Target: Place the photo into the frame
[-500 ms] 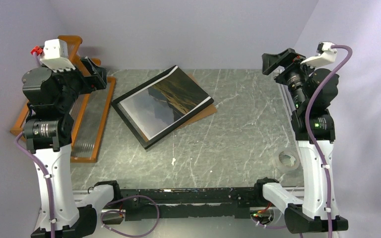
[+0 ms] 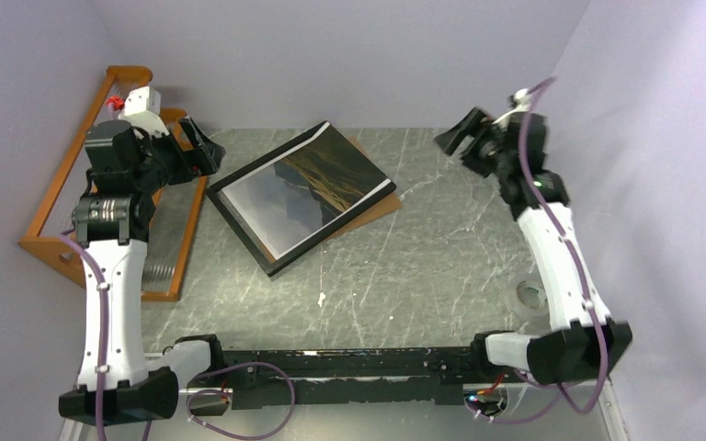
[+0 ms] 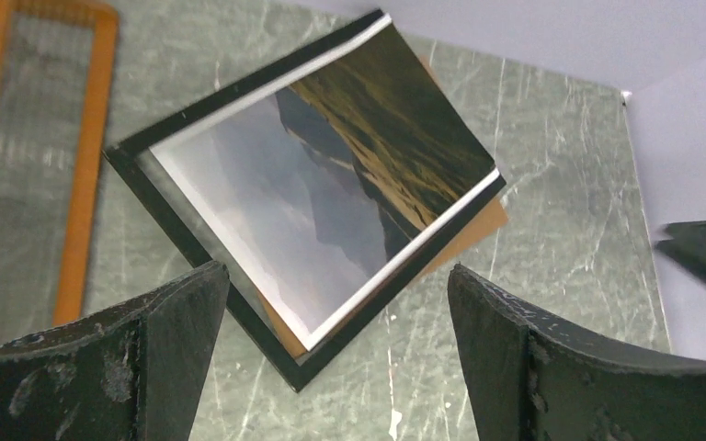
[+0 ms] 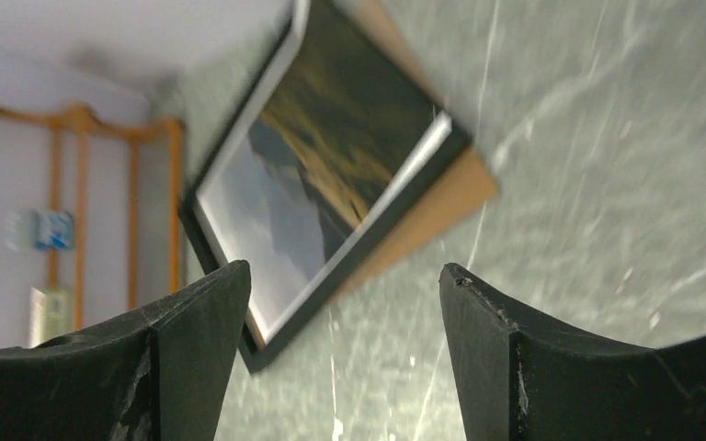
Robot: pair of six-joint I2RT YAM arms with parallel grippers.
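Note:
The photo (image 2: 308, 186), a dark mountain landscape with a white border, lies face up and slightly skewed on the black frame (image 2: 242, 231) at the back middle of the table. A brown backing board (image 2: 382, 208) sticks out beneath them on the right. My left gripper (image 2: 204, 147) hangs open above the table just left of the frame. My right gripper (image 2: 457, 136) is open in the air, to the right of the frame. In the left wrist view the photo (image 3: 331, 184) and frame (image 3: 184, 241) lie ahead of the open gripper (image 3: 335, 274). The right wrist view shows photo (image 4: 317, 175), frame (image 4: 259, 354) and open gripper (image 4: 345, 268).
An orange wooden rack (image 2: 62, 246) with a clear pane (image 2: 170, 225) stands along the left edge, close behind my left arm. A clear tape roll (image 2: 533, 296) lies near the right edge. The purple walls close in at the back and sides.
Both arms have leaned in toward the frame: the left gripper moved right and down, the right gripper moved left. Photo, frame and board have not moved.

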